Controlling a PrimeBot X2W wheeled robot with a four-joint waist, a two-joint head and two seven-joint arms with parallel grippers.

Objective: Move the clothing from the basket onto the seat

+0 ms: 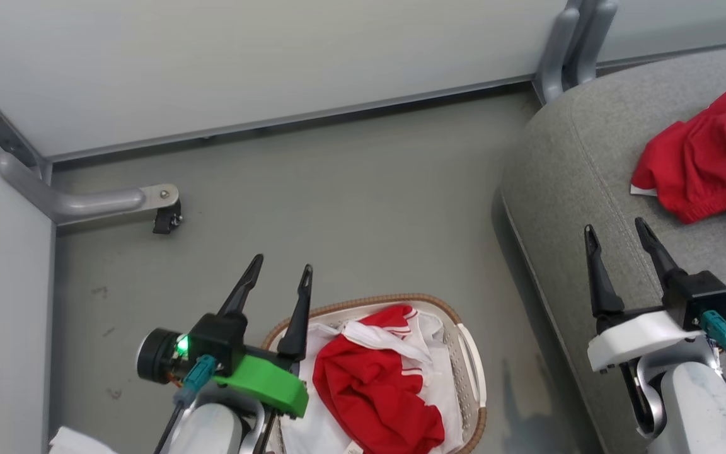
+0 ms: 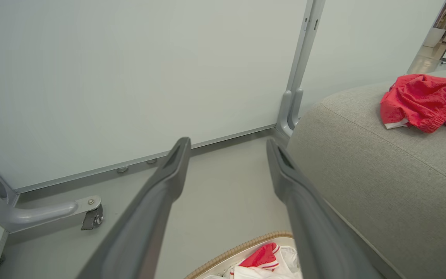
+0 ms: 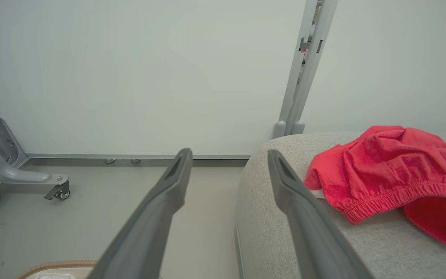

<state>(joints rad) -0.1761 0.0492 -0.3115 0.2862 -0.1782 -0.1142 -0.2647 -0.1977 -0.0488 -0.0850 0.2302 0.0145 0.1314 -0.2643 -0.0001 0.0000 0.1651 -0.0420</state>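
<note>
i see a red white-striped garment point(image 1: 369, 391) crumpled in the oval white basket point(image 1: 363, 301) with brown woven rim; a plain red garment point(image 1: 703, 164) lies on the grey fabric seat point(image 1: 577, 164). left pincer point(image 1: 283, 263) by the basket's left rim, right pincer point(image 1: 614, 226) over the seat's edge: both apart, empty.

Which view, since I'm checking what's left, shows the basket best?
Head view: most of the basket from above, clothing inside. Left wrist catches some rim and clothing; right wrist, a sliver of rim.

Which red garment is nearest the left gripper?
The striped one in the basket, right beside the left gripper; the other red garment lies apart on the seat.
</note>
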